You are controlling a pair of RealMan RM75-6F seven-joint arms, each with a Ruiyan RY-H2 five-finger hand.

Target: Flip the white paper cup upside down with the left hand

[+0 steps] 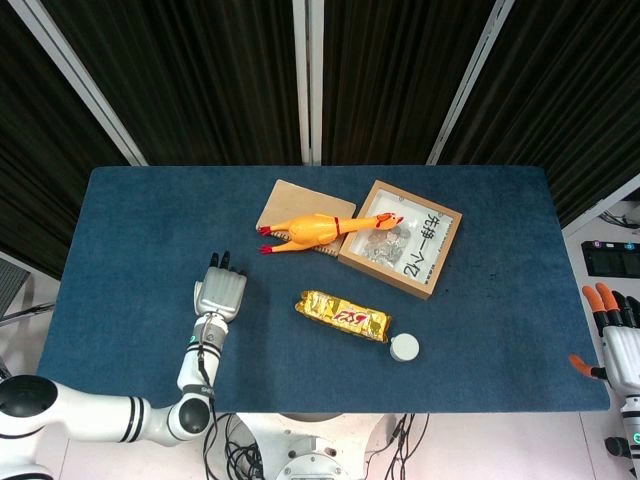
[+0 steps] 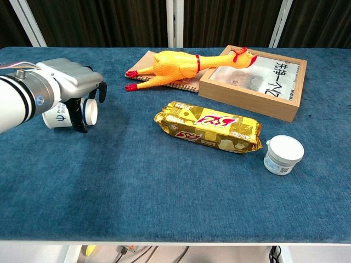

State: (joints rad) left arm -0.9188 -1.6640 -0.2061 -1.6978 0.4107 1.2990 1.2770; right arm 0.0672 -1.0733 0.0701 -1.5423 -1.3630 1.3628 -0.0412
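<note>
**One hand closes over a toppled cup**

One white paper cup (image 2: 68,115) lies on its side near the left end of the blue counter (image 2: 164,186), its open mouth facing the left edge of the counter and its base pointing toward the middle. The robot's left hand (image 2: 74,87) sits directly over it, palm down, with dark fingers (image 2: 101,90) curled over the base end and the thumb dropping along the near side of the cup. In the chest view the fingers appear to wrap the cup, though whether they press it firmly cannot be told; from the head view the hand (image 1: 220,293) hides the cup altogether. The overhead grasp looks chosen so that a turn of the wrist can bring the base downward onto the counter.

The right hand (image 1: 622,335) hangs off the counter's right edge, its orange-tipped fingers spread and holding nothing, well clear of the work.

Other items lie well apart from the cup: a rubber chicken (image 2: 181,64) draped across a notebook (image 2: 164,82) and a wooden frame (image 2: 258,82), a gold snack packet (image 2: 208,126), and a small white jar (image 2: 283,154).
</note>
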